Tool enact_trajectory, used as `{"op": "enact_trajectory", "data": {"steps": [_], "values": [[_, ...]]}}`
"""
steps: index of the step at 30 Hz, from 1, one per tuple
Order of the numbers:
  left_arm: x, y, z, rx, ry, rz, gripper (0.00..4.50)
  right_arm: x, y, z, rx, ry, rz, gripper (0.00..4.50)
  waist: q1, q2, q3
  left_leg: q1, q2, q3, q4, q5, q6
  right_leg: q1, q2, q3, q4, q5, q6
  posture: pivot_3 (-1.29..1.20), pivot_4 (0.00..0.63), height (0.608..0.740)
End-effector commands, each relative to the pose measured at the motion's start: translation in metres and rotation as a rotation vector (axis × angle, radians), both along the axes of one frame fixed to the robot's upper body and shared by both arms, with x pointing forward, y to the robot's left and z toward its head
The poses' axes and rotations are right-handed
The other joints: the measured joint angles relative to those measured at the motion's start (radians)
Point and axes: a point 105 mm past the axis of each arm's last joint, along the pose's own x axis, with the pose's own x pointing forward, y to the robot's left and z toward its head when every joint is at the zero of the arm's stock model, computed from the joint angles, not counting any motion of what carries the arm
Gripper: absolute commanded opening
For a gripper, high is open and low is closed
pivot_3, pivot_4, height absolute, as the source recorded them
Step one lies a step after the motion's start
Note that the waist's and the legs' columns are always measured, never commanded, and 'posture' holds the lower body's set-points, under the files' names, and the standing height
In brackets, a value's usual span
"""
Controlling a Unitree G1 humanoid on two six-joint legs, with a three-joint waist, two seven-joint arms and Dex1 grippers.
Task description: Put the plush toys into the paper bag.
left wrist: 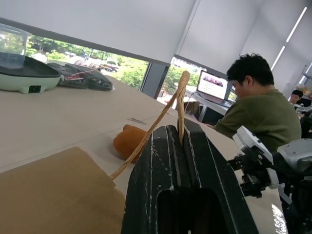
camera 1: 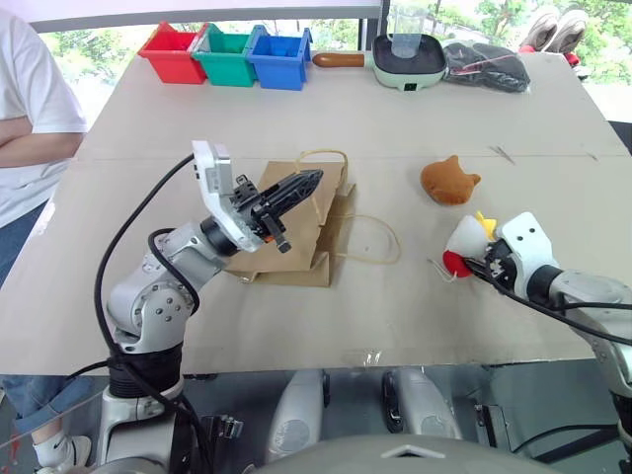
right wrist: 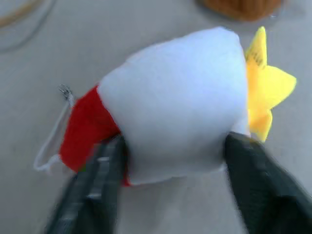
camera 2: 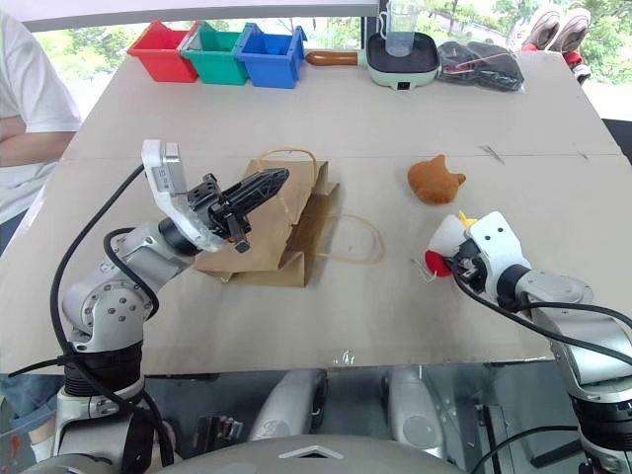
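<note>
We see the left gripper (camera 1: 308, 182) clenched on a thin tan rope handle (left wrist: 170, 105) of the flat brown kraft paper bag (camera 1: 296, 232). To the right, the right gripper (right wrist: 168, 161) grasps the white cone-shaped plush toy with red base and yellow tuft (right wrist: 175, 122).

Between the right jaws sits a white toy (right wrist: 180, 102) with a red base and a yellow star-shaped tuft. Beyond it lies an orange-brown toy (camera 1: 449, 181). The left jaws pinch a tan handle (left wrist: 168, 105) of the plain brown bag (camera 1: 296, 232). Far off stand red (camera 1: 173, 52), green (camera 1: 225, 55) and blue (camera 1: 279, 58) bins.
</note>
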Motion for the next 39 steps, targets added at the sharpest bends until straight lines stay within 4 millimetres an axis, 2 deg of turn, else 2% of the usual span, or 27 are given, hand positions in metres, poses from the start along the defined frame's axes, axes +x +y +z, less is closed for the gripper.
{"op": "enact_trajectory", "data": {"steps": [1,3,4,6,8,10,13,17,20,23,26,29,32,35,36,39], "values": [[-0.008,-0.001,0.013,-0.032,-0.097,0.023,0.0,0.004,-0.008,-0.001,-0.07,-0.048,0.025,1.36,0.0,0.0,0.0,0.0,0.0,0.0,0.001,0.0,0.0,0.0,0.0,0.0,0.0,0.0,0.0,0.0,0.15,0.74],[-0.01,-0.002,0.012,-0.023,-0.095,0.018,0.0,0.007,-0.004,0.014,-0.039,-0.131,0.062,0.37,0.001,-0.001,0.0,0.0,0.0,0.001,0.001,0.0,0.0,0.0,0.0,0.0,0.0,0.0,0.0,0.0,0.15,0.74],[-0.011,-0.002,0.012,-0.021,-0.093,0.017,0.0,0.007,0.003,0.026,-0.012,-0.188,0.113,0.12,0.001,-0.001,0.0,0.0,0.0,0.0,0.002,0.0,0.0,0.0,0.0,0.0,0.0,0.0,0.0,0.0,0.15,0.74],[-0.012,-0.002,0.013,-0.025,-0.095,0.016,0.0,0.005,0.011,0.038,0.012,-0.251,0.176,0.12,0.002,0.0,0.001,-0.001,0.0,0.0,0.002,0.0,0.0,0.0,0.0,0.0,0.0,0.0,0.0,0.0,0.15,0.74],[-0.015,-0.002,0.014,-0.043,-0.085,-0.008,0.0,0.005,0.032,0.062,0.154,-0.303,0.238,0.12,0.0,0.0,0.001,-0.001,0.0,0.0,0.002,0.0,0.0,0.0,0.0,0.0,0.0,0.0,0.0,0.0,0.15,0.74],[-0.016,-0.003,0.014,-0.044,-0.073,-0.033,0.0,0.004,0.062,0.083,0.287,-0.337,0.347,0.12,-0.006,0.001,0.002,-0.001,0.001,-0.002,0.001,0.0,0.0,0.0,0.001,0.001,0.0,0.0,0.0,0.0,0.15,0.74],[-0.015,-0.005,0.015,-0.047,-0.072,-0.04,0.0,0.02,0.102,0.095,0.348,-0.368,0.422,0.12,-0.012,0.002,0.002,0.0,0.002,-0.004,0.001,0.0,0.0,0.0,0.001,0.0,0.001,0.0,0.0,0.0,0.15,0.74],[-0.01,-0.006,0.021,-0.068,-0.079,-0.025,0.0,0.038,0.143,0.086,0.328,-0.347,0.447,0.12,-0.01,0.001,0.002,-0.001,0.001,-0.004,0.001,0.0,0.0,0.0,0.002,-0.002,0.001,0.0,0.0,0.0,0.15,0.74],[-0.008,-0.01,0.023,-0.072,-0.098,-0.011,0.0,0.029,0.175,0.072,0.366,-0.278,0.553,0.12,0.001,0.001,0.002,-0.002,0.0,-0.005,0.0,0.0,0.0,-0.001,-0.001,-0.002,0.0,0.0,0.0,0.0,0.15,0.74],[-0.007,-0.018,0.026,-0.097,-0.11,-0.013,0.0,0.024,0.203,0.048,0.332,-0.199,0.678,0.12,0.0,0.001,0.002,-0.003,-0.001,-0.006,0.0,0.0,0.0,-0.002,-0.002,-0.001,0.0,0.0,0.0,0.0,0.15,0.74],[-0.01,-0.018,0.02,-0.098,-0.105,-0.016,0.0,0.022,0.217,0.041,0.318,-0.179,0.773,0.12,-0.001,0.001,0.002,-0.003,-0.001,-0.006,0.0,0.0,0.0,-0.002,-0.002,-0.002,0.0,0.0,0.0,0.0,0.15,0.74],[-0.01,-0.009,0.009,-0.093,-0.094,-0.013,0.0,0.03,0.227,0.037,0.277,-0.19,0.832,0.12,-0.01,0.002,0.002,-0.001,0.0,-0.006,-0.001,0.0,0.0,-0.002,-0.001,-0.001,0.001,0.0,0.0,0.0,0.15,0.74],[-0.012,-0.007,0.006,-0.093,-0.095,-0.016,0.0,0.035,0.237,0.033,0.252,-0.175,0.908,0.12,-0.014,0.002,0.002,-0.001,0.0,-0.005,-0.001,0.0,0.0,-0.002,-0.001,-0.002,0.001,0.0,0.0,0.0,0.15,0.74],[-0.014,-0.009,0.006,-0.093,-0.098,-0.018,0.0,0.045,0.236,0.026,0.208,-0.175,0.94,0.99,-0.017,0.002,0.002,-0.001,0.0,-0.006,-0.001,0.0,0.0,-0.002,-0.001,-0.002,0.001,0.0,0.0,0.0,0.15,0.74],[-0.015,-0.008,0.007,-0.094,-0.102,-0.013,0.0,0.047,0.232,0.028,0.214,-0.176,0.942,1.51,-0.017,0.002,0.002,-0.001,0.0,-0.006,-0.001,0.0,0.0,-0.002,-0.001,-0.002,0.001,0.001,0.0,0.0,0.15,0.74],[-0.014,-0.006,0.009,-0.103,-0.118,0.01,0.0,0.053,0.202,0.044,0.23,-0.206,0.889,2.9,-0.013,0.002,0.002,-0.002,-0.001,-0.007,-0.001,0.0,0.0,-0.002,-0.002,-0.002,0.0,0.001,0.0,0.0,0.15,0.74]]}}
